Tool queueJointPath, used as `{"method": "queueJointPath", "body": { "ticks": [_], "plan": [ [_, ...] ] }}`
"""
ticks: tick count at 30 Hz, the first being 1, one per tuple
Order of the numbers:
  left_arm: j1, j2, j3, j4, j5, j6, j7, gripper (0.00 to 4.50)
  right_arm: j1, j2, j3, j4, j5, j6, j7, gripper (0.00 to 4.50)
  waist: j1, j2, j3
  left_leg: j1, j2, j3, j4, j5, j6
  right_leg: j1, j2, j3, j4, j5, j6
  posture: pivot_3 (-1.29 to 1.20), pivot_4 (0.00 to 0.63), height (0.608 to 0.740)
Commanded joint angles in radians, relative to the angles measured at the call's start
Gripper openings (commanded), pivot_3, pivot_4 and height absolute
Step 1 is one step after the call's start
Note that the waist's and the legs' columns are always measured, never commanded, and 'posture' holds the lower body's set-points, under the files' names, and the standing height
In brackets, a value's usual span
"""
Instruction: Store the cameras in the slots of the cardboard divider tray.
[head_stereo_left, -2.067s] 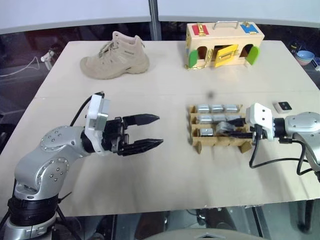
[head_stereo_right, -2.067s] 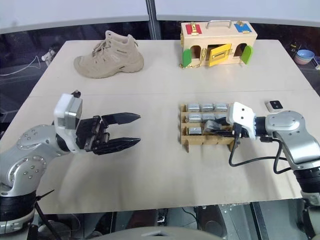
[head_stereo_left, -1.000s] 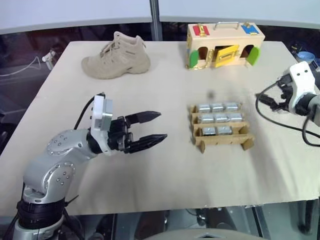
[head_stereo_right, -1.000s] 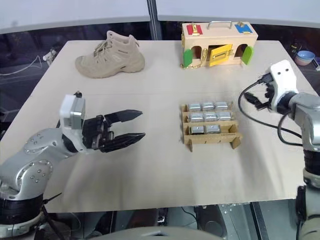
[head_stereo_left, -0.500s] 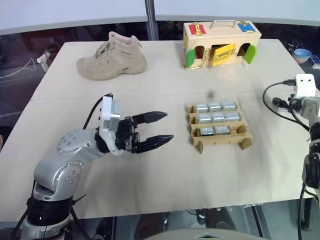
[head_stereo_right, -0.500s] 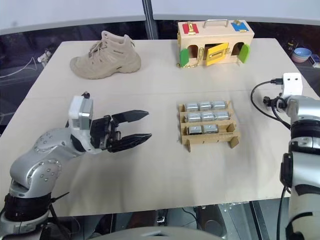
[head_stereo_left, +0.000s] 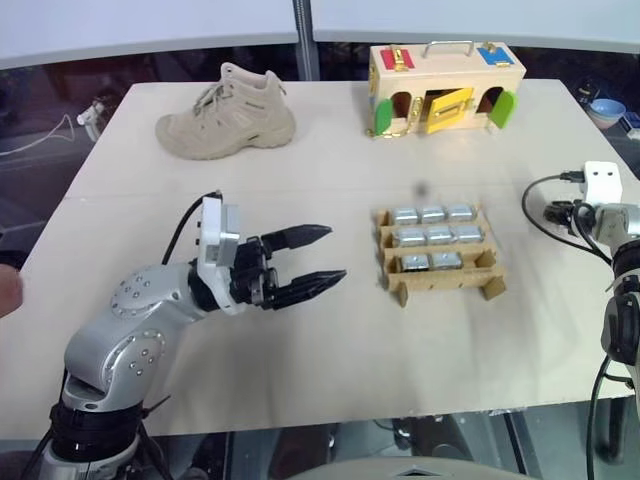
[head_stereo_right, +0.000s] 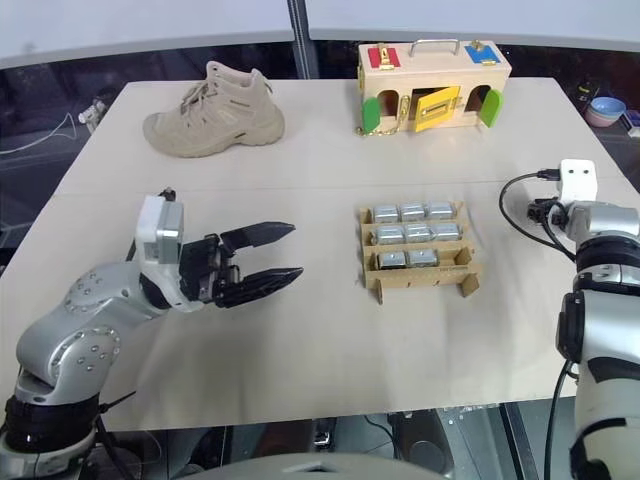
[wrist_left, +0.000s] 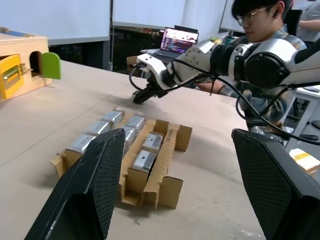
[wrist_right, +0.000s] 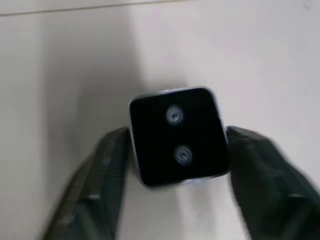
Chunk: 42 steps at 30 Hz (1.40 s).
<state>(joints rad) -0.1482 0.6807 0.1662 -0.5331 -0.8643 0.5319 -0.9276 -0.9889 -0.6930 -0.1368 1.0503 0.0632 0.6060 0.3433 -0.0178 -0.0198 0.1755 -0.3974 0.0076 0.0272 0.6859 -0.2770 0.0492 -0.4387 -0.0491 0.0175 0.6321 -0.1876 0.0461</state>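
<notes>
R end effector (wrist_right: 177, 150) clamping camera (wrist_right: 176, 135), fingertips in view, L end effector (head_stereo_left: 322, 256) spread, empty

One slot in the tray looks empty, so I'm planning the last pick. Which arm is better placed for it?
The right. Its gripper already has its fingers on either side of a loose camera on the table. The left gripper hangs open and empty, left of the tray.

Silver cameras (head_stereo_left: 431, 237) sitting in brown cardboard divider tray (head_stereo_left: 443, 277); black-faced camera (wrist_right: 176, 135); beige worktop (head_stereo_left: 340, 165); tan boot (head_stereo_left: 227, 115).
</notes>
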Motion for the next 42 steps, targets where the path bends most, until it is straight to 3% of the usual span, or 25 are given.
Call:
{"method": "queueJointPath", "body": {
  "ticks": [1,5,8,10,12,20,36,42],
  "plan": [
    [-0.025,-0.019,0.016,-0.035,-0.013,0.017,0.085,3.54,0.057,-0.033,0.019,-0.170,-0.014,0.026,0.037,2.40,0.001,0.000,0.000,0.000,0.000,0.000,0.000,0.000,0.000,0.000,0.000,0.000,0.000,0.000,0.000,0.00,0.150,0.740],
    [-0.122,-0.036,0.011,-0.022,-0.116,0.186,0.299,3.54,0.345,-0.126,0.069,-0.811,-0.004,-0.006,0.192,2.40,0.017,0.002,0.001,-0.002,0.002,-0.004,0.000,0.000,0.000,-0.001,0.000,-0.003,0.000,0.000,0.000,0.00,0.150,0.740],
    [-0.247,-0.025,0.000,0.057,-0.290,0.376,0.408,3.54,0.551,-0.225,0.097,-1.292,0.023,-0.058,0.334,2.40,0.017,0.004,0.001,-0.004,0.002,-0.005,0.000,0.000,0.000,-0.003,-0.001,-0.004,0.003,0.000,0.001,0.00,0.150,0.740],
    [-0.338,-0.065,-0.003,0.147,-0.418,0.451,0.479,3.54,0.622,-0.261,0.120,-1.512,0.041,-0.079,0.392,2.40,0.006,0.003,0.001,-0.003,0.002,-0.006,0.000,0.000,0.000,-0.003,-0.001,-0.005,0.004,0.000,0.001,0.00,0.150,0.740],
    [-0.415,-0.096,-0.031,0.213,-0.448,0.510,0.531,3.54,0.625,-0.266,0.168,-1.635,0.027,-0.081,0.404,2.40,0.000,0.001,0.001,0.000,0.003,-0.005,0.001,0.000,0.000,0.000,0.000,-0.004,0.004,-0.002,0.004,0.00,0.150,0.740],
    [-0.607,-0.185,-0.076,0.443,-0.541,0.687,0.618,3.54,0.441,-0.171,0.359,-1.716,-0.064,-0.104,0.411,2.40,0.006,-0.001,0.002,0.006,-0.001,-0.006,0.004,0.000,-0.001,0.005,0.000,-0.005,0.005,-0.001,0.002,0.00,0.150,0.740],
    [-0.662,-0.241,-0.080,0.513,-0.417,0.713,0.548,3.54,0.373,-0.081,0.396,-1.768,-0.075,-0.057,0.451,2.40,0.011,-0.001,0.002,-0.001,-0.002,-0.006,0.002,0.003,-0.006,-0.001,-0.002,-0.005,0.003,0.000,0.000,0.00,0.150,0.740],
    [-0.671,-0.253,-0.068,0.518,-0.401,0.716,0.521,0.82,0.375,-0.072,0.383,-1.760,-0.051,-0.033,0.472,2.31,0.009,-0.001,0.002,-0.001,-0.002,-0.006,0.002,0.003,-0.006,-0.001,-0.002,-0.005,0.004,0.000,0.000,0.00,0.150,0.740]
  ]
}}
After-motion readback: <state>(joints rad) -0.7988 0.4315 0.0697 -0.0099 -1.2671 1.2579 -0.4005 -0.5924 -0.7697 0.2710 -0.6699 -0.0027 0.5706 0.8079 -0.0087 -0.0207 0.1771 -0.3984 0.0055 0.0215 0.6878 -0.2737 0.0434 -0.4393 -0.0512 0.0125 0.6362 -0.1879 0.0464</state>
